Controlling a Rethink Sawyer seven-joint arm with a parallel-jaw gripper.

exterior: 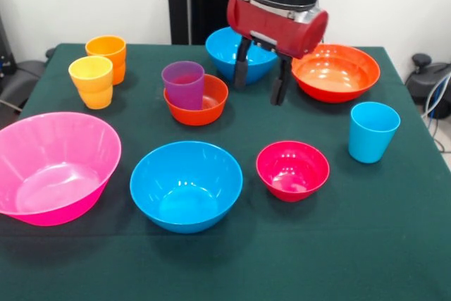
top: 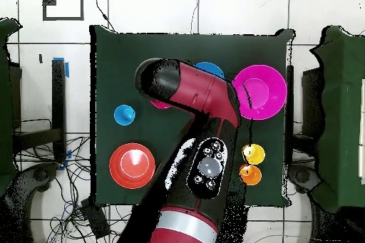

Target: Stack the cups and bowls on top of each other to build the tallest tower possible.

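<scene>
My gripper [exterior: 259, 93] hangs open and empty above the table, between the small orange bowl [exterior: 204, 109] and the wide orange bowl [exterior: 337, 72]. The purple cup [exterior: 183, 84] stands upright inside the small orange bowl. The small crimson bowl [exterior: 292, 169] sits alone on the cloth in front of the gripper. The light blue cup [exterior: 372, 130] stands at the right. The yellow cup [exterior: 91, 81] and orange cup [exterior: 107, 54] stand together at the far left. In the overhead view my arm [top: 203, 105] hides the gripper.
The huge pink bowl [exterior: 53, 167] sits at the near left, one blue bowl [exterior: 185, 185] at the near middle, the other blue bowl [exterior: 229, 51] behind the gripper. The overhead view shows the pink bowl [top: 260, 92] and wide orange bowl [top: 132, 165].
</scene>
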